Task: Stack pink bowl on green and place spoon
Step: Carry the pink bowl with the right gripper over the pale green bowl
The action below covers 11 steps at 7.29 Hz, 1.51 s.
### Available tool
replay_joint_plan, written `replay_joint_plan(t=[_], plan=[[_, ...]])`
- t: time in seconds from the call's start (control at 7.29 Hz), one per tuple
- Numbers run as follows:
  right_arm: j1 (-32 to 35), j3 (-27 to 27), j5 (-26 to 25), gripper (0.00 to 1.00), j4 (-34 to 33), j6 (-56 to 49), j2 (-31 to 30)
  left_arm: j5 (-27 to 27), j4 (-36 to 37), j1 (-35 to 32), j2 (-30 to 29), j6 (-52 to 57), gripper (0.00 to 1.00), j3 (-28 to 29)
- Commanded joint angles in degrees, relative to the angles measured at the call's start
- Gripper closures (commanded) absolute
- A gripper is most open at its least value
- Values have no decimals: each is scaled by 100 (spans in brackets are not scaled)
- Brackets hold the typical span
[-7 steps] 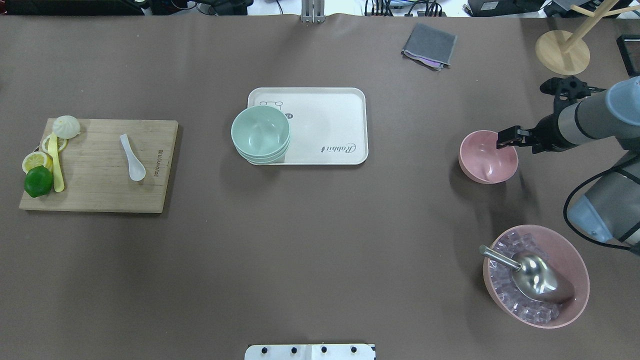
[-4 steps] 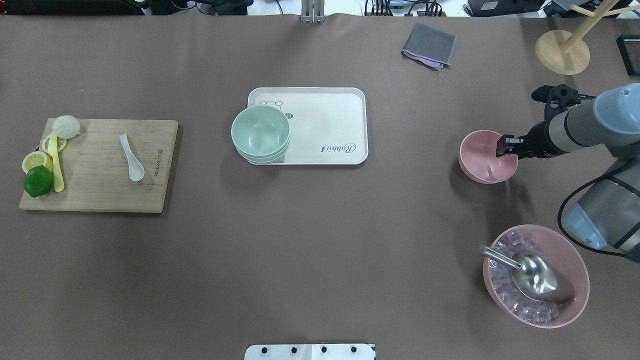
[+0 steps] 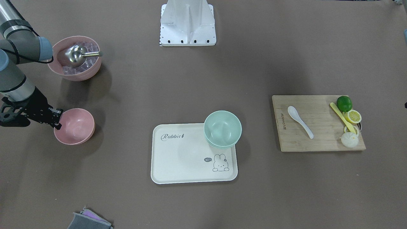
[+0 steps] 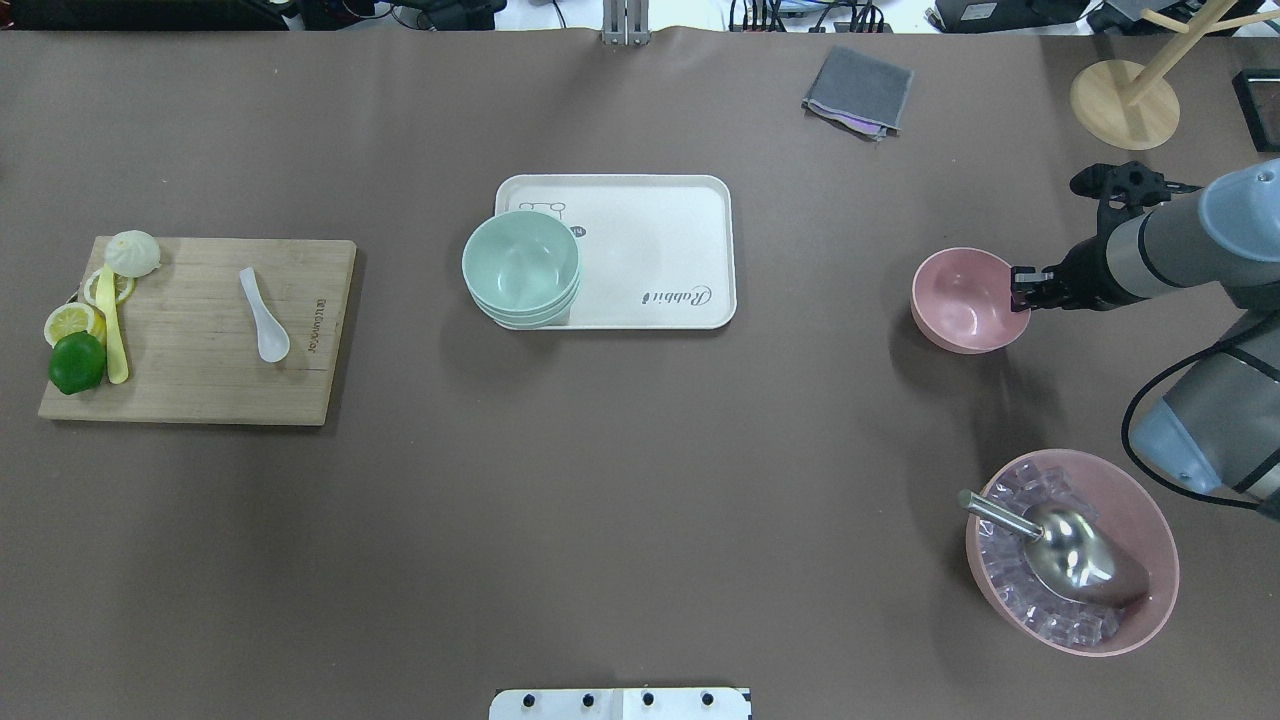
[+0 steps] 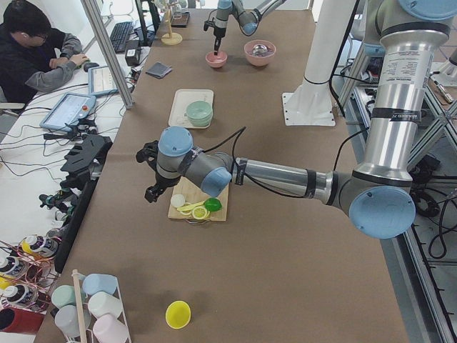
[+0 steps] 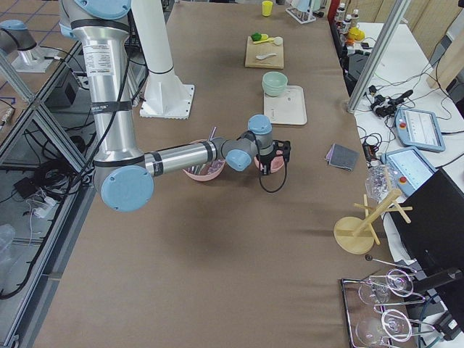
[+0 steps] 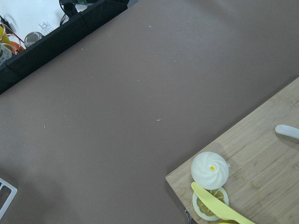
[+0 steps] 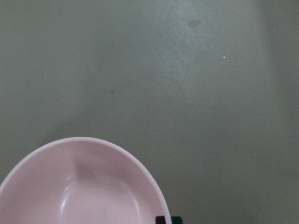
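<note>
The right end effector (image 4: 1020,286), hovering a second ago, now clenches the rim of the small pink plastic bowl (image 4: 960,302), which has shifted slightly at the counter's (image 4: 700,480) right end, so it looks grasped and ready to carry.

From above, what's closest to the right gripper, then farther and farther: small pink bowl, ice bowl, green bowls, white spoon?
1. small pink bowl, right at the right gripper.
2. ice bowl, right side, nearer the robot.
3. green bowls, mid-table on the tray.
4. white spoon, far left on the cutting board.
</note>
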Motion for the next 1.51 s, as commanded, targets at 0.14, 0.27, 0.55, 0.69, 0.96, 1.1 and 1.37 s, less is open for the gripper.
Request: replay_joint_plan(t=[0.14, 0.27, 0.55, 0.69, 0.96, 1.1, 1.37], plan=[[110, -26, 65, 100, -39, 77, 436, -9, -3, 16, 3, -19, 1, -9], [93, -52, 21, 100, -257, 103, 917, -9, -3, 16, 3, -19, 1, 0], [-178, -52, -180, 100, -1196, 147, 2016, -9, -3, 25, 3, -19, 1, -9], [-363, -61, -338, 100, -1661, 539, 2404, -17, -3, 42, 3, -28, 1, 0], [-811, -87, -866, 100, -2706, 1209, 3308, -18, -3, 60, 3, -28, 1, -9], [-969, -183, -910, 100, -3103, 1585, 3774, -18, -3, 60, 12, -28, 1, -9], [-1356, -970, -1121, 100, -3116, 2140, 4627, -18, -3, 60, 30, -28, 1, -9]])
